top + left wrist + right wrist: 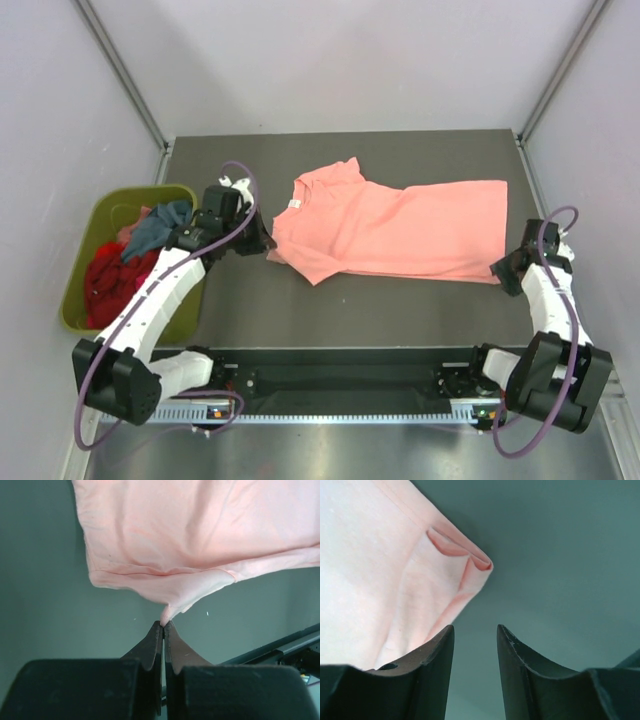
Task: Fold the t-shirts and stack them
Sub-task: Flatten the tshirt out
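Your dark grey table (400, 300), with one shirt on it.
You have the salmon-pink t-shirt (400, 230) lying across the table's middle, collar toward the left side, hem toward the right, its lower-left corner nearest you.

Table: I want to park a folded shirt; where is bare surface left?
Bare strips of table: behind the salmon shirt to the back edge, and between it and the base rail. Crowded at the left, with the left arm and bin.

T-shirt (400, 230) on table (350, 305), bin (73, 300) at left
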`<state>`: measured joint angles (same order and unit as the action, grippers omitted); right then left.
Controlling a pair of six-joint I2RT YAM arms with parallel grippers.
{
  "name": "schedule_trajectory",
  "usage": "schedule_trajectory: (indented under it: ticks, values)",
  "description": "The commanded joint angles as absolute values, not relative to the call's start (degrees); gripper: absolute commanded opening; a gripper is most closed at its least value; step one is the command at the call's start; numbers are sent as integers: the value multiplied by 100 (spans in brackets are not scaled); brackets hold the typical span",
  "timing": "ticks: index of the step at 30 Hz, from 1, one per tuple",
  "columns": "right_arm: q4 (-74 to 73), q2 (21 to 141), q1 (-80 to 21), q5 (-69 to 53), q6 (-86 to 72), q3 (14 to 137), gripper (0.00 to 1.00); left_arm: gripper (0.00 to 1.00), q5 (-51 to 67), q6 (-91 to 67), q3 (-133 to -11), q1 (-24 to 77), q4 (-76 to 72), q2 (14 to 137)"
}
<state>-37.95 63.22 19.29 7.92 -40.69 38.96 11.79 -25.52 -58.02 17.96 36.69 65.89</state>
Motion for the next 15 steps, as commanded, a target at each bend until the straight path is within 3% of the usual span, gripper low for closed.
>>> schedule_trajectory:
  ticks: [1,4,15]
  values:
    - [-3270,6468,2056,800,-4078,4007,40,0,1659,-2531,-5748,1793,3411,6784]
    - [-3164,6819,2136,800,-4174,4131,40,0,2127,-2619,-5669,1802,3270,6917]
    - [-2558,7699,2206,721,-4482,4298,35,0,1767,-2382,-5818,1793,3304,6873]
